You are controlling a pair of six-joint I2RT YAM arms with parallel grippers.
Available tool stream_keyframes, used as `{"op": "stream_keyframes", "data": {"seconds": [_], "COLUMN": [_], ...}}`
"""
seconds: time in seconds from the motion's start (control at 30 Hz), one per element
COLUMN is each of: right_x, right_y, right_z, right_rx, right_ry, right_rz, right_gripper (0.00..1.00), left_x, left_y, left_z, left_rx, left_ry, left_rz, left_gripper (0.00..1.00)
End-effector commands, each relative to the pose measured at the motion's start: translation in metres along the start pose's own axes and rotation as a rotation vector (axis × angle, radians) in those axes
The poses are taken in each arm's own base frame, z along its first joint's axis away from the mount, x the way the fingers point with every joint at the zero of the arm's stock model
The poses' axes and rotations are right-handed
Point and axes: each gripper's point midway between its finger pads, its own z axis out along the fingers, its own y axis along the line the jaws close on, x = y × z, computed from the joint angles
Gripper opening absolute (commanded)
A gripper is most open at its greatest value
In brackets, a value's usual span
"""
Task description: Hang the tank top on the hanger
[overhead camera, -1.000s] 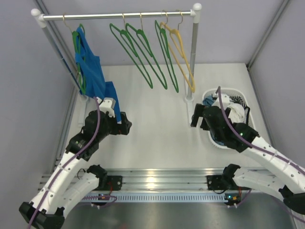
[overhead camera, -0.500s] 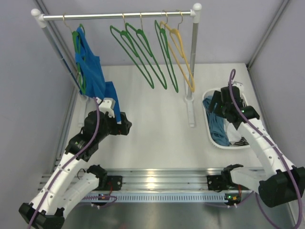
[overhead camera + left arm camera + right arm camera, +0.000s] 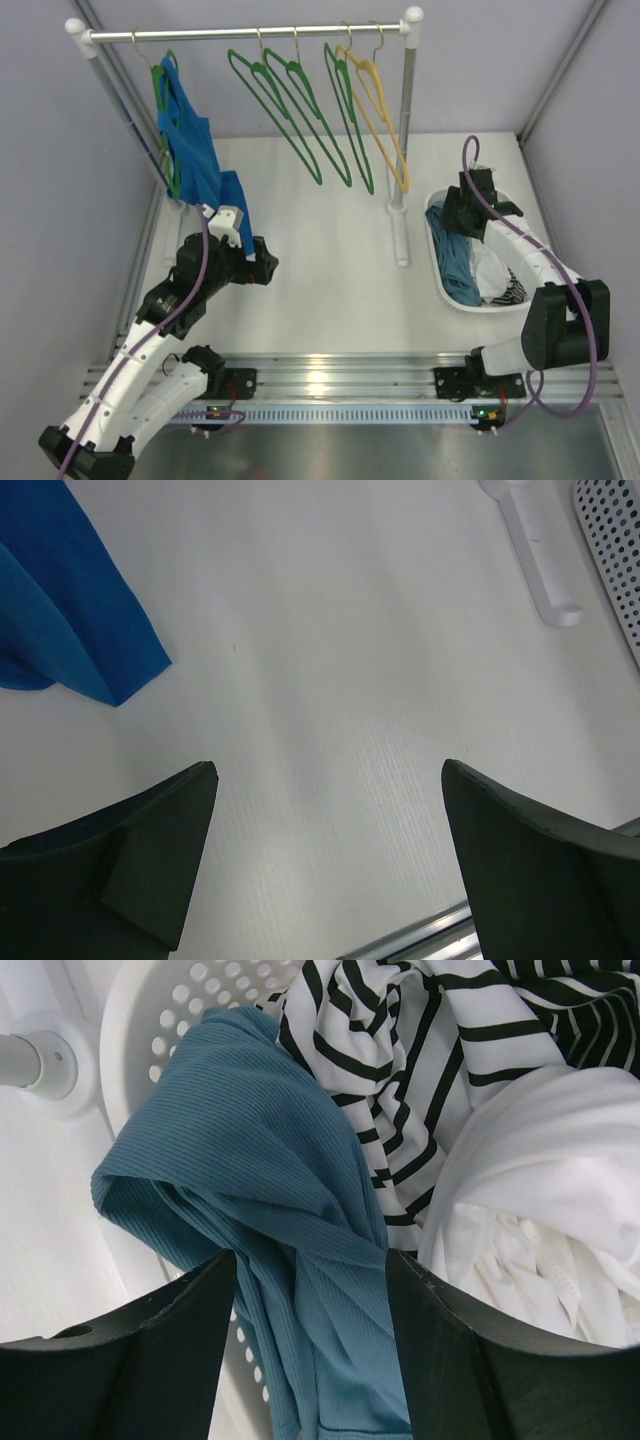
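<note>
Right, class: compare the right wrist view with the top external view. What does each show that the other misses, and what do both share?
Only the right wrist view: the ribbed weave of the tank top, with the right gripper open over it.
Only the top external view: the rail, the green hangers, the yellow hanger, the royal-blue garment hung at the left, and the left gripper.
Both: the tank top in the white basket, beside the striped cloth and a white garment.

The tank top [image 3: 250, 1160] is muted teal, the neighbouring cloth [image 3: 400, 1050] black-and-white striped. The hangers [image 3: 292, 112] are green, one hanger [image 3: 383, 125] yellow, the upper-left garment [image 3: 192, 140] royal blue.
</note>
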Motion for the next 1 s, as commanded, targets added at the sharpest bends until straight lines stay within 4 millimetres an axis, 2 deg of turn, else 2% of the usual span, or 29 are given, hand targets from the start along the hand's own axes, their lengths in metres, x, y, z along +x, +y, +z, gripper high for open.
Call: {"op": "stream_keyframes", "data": {"seconds": [0.0, 0.17, 0.37, 0.47, 0.5, 0.57, 0.6, 0.7, 0.9, 0.97], "right_x": [-0.029, -0.02, -0.019, -0.019, -0.021, -0.026, -0.029, -0.044, -0.081, -0.086], "right_y": [0.004, 0.0, -0.005, -0.006, -0.006, -0.005, -0.005, 0.0, 0.015, 0.019], "right_z": [0.004, 0.017, 0.024, 0.024, 0.022, 0.016, 0.01, -0.015, -0.096, -0.125], "right_rx": [-0.016, 0.008, 0.031, 0.035, 0.034, 0.025, 0.023, -0.014, -0.149, -0.196], "right_ry": [-0.088, -0.063, -0.063, -0.058, -0.062, -0.073, -0.074, -0.115, -0.254, -0.289], "right_rz": [-0.017, -0.031, -0.054, -0.06, -0.062, -0.062, -0.062, -0.048, -0.01, -0.004], "right_gripper": [0.62, 0.59, 0.41, 0.27, 0.16, 0.06, 0.0, 0.0, 0.0, 0.0], "left_x": [-0.006, -0.006, -0.005, -0.005, -0.005, -0.005, -0.005, -0.005, -0.005, -0.005], "left_y": [-0.007, -0.008, -0.009, -0.009, -0.01, -0.01, -0.01, -0.01, -0.01, -0.011], "left_z": [-0.002, -0.002, -0.002, -0.002, -0.002, -0.002, -0.002, -0.002, -0.002, -0.002], "left_rx": [0.029, 0.035, 0.042, 0.043, 0.045, 0.045, 0.047, 0.048, 0.048, 0.049], "left_ry": [-0.025, -0.023, -0.021, -0.021, -0.022, -0.02, -0.021, -0.019, -0.021, -0.021], "left_rz": [0.008, 0.009, 0.012, 0.013, 0.014, 0.014, 0.014, 0.014, 0.014, 0.015], "left_gripper": [0.99, 0.99, 0.99, 0.99, 0.99, 0.99, 0.99, 0.99, 0.99, 0.99]}}
